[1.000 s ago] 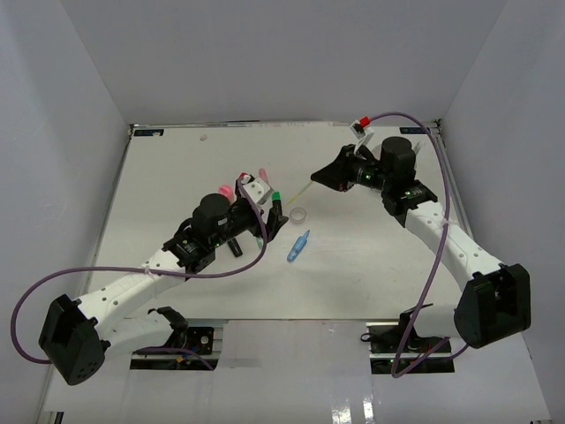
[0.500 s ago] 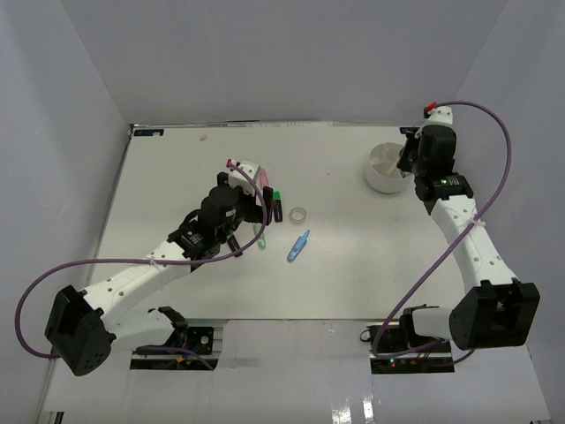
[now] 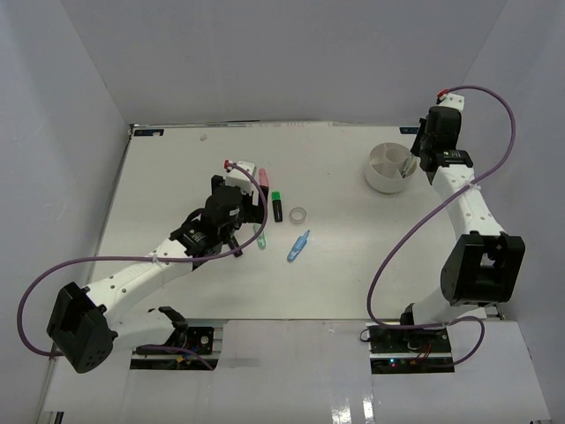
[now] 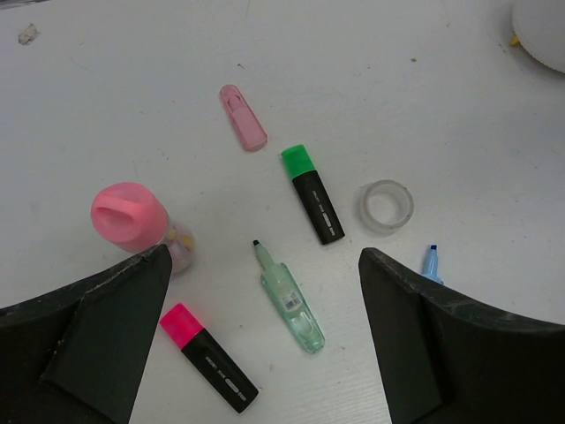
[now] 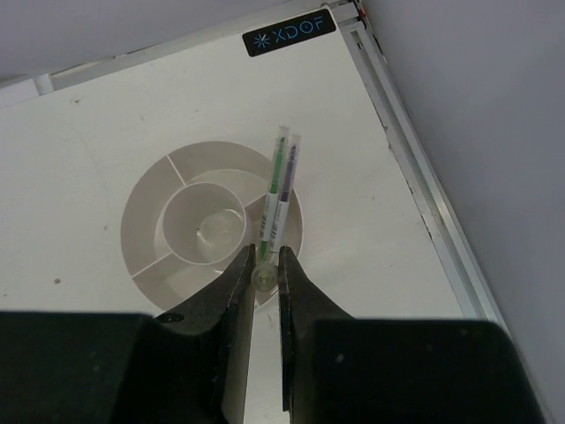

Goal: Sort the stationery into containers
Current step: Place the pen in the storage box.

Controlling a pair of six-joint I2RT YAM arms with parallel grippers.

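One low round white plastic tub (image 3: 387, 167) with inner dividers stands at the far right of the white table (image 3: 177, 168), and it is the widest thing of the task. It is stiff, light and easy to push aside, so it is better not touched at all. The left gripper (image 4: 263, 256) hangs with its jaws spread wide and empty over the loose stationery in the middle of the table. The right gripper (image 5: 265, 276) is closed narrow on one thin clear stick, with two more, one green and one purple, like pencils, in the tub beyond it. Below the left gripper, the round glue stick with a pink cap (image 4: 132, 221) stands upright. It is smooth and may tip or roll, so I judge a hold across its body is best. The black highlighter with a green cap (image 4: 313, 199) and the black highlighter with a pink cap (image 4: 207, 358) lie flat and apart, and both are rigid and flat-sided, good to pinch across the barrel. The pale green pen (image 4: 291, 296) and the light blue pen (image 4: 430, 262) are slimmer and should be taken at mid-length. The clear tape ring (image 4: 386, 206) is light and slippery, best taken over one wall. The small pink eraser (image 4: 243, 117) lies low, with little to grip. The thin sticks reach out over the tub's outer ring on its right side. They are very light and rest loose in the tub.
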